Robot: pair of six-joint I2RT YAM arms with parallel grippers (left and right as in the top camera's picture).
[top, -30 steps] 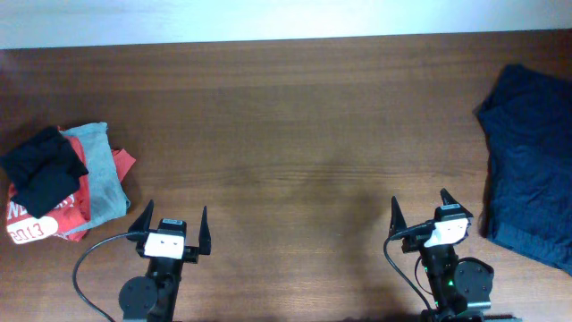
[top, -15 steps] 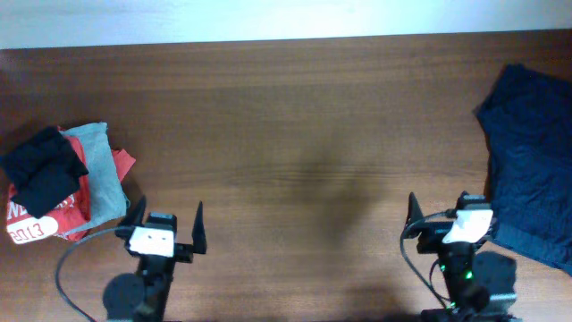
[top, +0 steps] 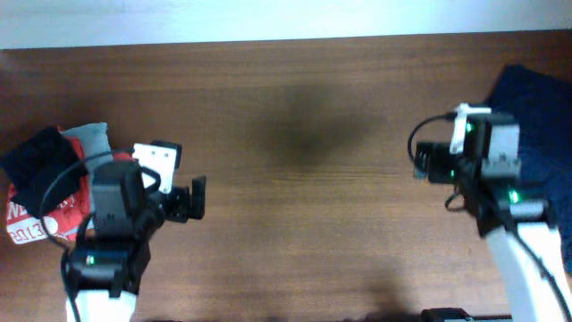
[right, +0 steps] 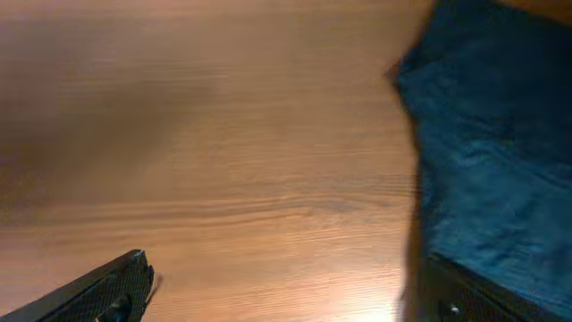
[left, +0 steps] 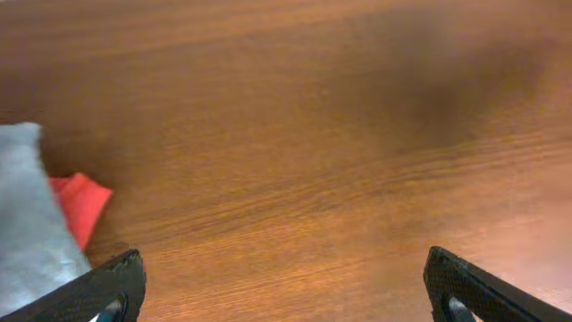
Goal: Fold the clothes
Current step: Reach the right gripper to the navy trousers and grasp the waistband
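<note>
The clothes are a dark navy garment (top: 543, 107) lying wrinkled at the table's right edge, partly hidden by my right arm. In the right wrist view it (right: 496, 134) fills the right side, and the right finger sits at its near edge. My right gripper (top: 472, 165) (right: 286, 291) is open and empty, raised above the table just left of the garment. My left gripper (top: 150, 192) (left: 286, 286) is open and empty, raised above bare wood beside the pile at the left.
A pile at the left edge holds a small black cloth (top: 36, 165), a red shirt with white print (top: 22, 228) and a grey garment (top: 89, 139). The grey (left: 27, 233) and red (left: 80, 201) cloth also show in the left wrist view. The wooden table (top: 295, 206) runs between the arms.
Both arms have risen from the front edge and moved toward the table's middle. The right gripper now hangs next to the navy garment and the left next to the pile.
</note>
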